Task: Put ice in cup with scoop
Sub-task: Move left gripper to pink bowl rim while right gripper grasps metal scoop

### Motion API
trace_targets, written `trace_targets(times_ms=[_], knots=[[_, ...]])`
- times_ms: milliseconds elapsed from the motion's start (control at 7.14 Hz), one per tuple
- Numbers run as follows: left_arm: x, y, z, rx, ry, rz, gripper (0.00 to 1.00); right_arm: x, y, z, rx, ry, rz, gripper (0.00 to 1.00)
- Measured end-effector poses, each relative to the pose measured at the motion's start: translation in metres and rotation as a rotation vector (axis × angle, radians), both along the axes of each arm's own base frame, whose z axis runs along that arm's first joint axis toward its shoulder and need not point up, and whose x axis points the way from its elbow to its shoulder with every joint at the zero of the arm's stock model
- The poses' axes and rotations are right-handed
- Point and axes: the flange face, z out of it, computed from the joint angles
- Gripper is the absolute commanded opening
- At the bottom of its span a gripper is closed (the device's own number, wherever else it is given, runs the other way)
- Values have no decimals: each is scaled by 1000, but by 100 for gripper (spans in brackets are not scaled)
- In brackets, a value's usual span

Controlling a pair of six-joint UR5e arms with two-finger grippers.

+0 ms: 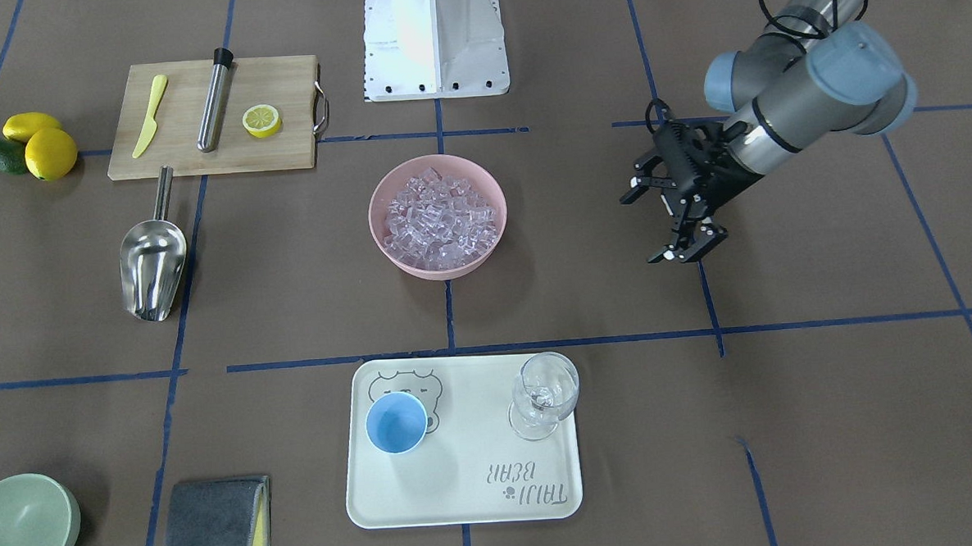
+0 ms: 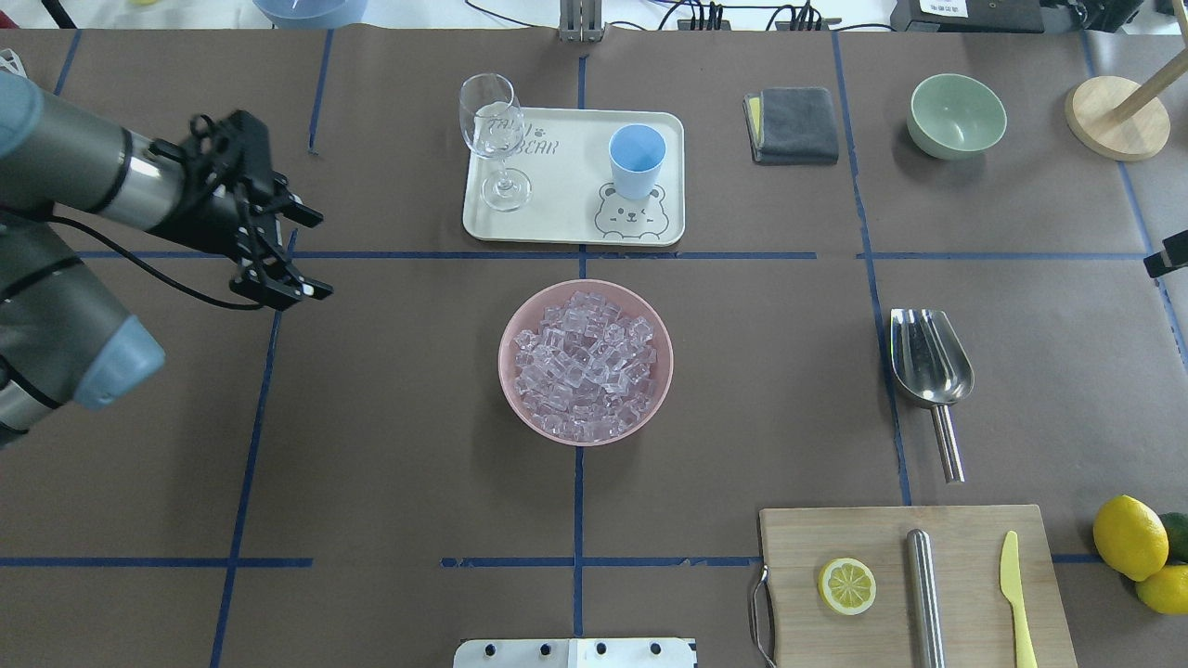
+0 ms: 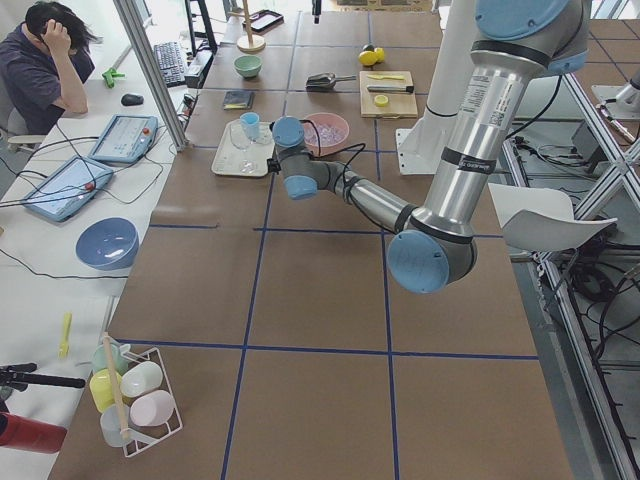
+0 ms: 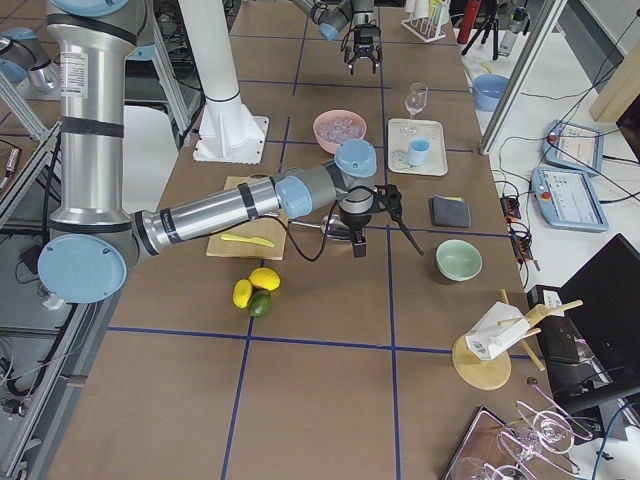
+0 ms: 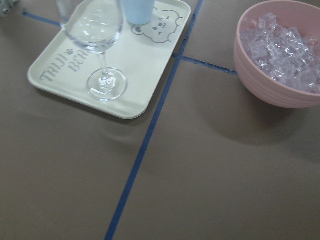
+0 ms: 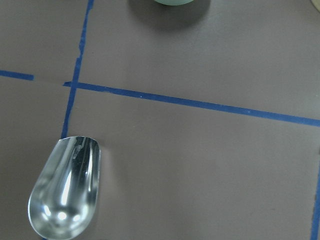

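The ice point(image 2: 585, 366) is a heap of clear cubes in a pink bowl point(image 2: 513, 371) at the table's middle; the ice also shows in the left wrist view point(image 5: 285, 50). The light-blue cup point(image 2: 637, 160) stands upright and empty on a cream tray point(image 2: 566, 223). The steel scoop point(image 2: 928, 357) lies flat on the table on my right side, handle towards me, and fills the lower left of the right wrist view point(image 6: 65, 195). My left gripper point(image 2: 314, 255) is open and empty, left of the bowl. My right gripper point(image 4: 365, 235) hovers above the table near the scoop; it is open.
A clear stemmed glass point(image 2: 492, 130) stands on the tray beside the cup. A cutting board point(image 2: 965, 529) holds a lemon half, a steel cylinder and a yellow knife. A pale green bowl point(image 2: 956, 116), a grey cloth point(image 2: 794, 125) and lemons point(image 2: 1128, 538) lie on my right side.
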Motion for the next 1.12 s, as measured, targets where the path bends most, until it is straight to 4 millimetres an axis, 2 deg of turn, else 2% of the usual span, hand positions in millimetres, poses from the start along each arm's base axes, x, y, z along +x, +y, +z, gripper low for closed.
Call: trace_targets(times_ms=[420,560,841,1121], knots=[[77,28,14,129,94,6,100,-38,14,-35,-22,-33,-1,100],[99,33,11,143,107,-16,100,-55,22,-43,-42,-51,24,100],[122,36,1,135,122,-25,100,-96,45,-47,-83,-86,76,100],[127,37,-4,128,130,-25,100,-149,77,-36,-117,-47,115,100]])
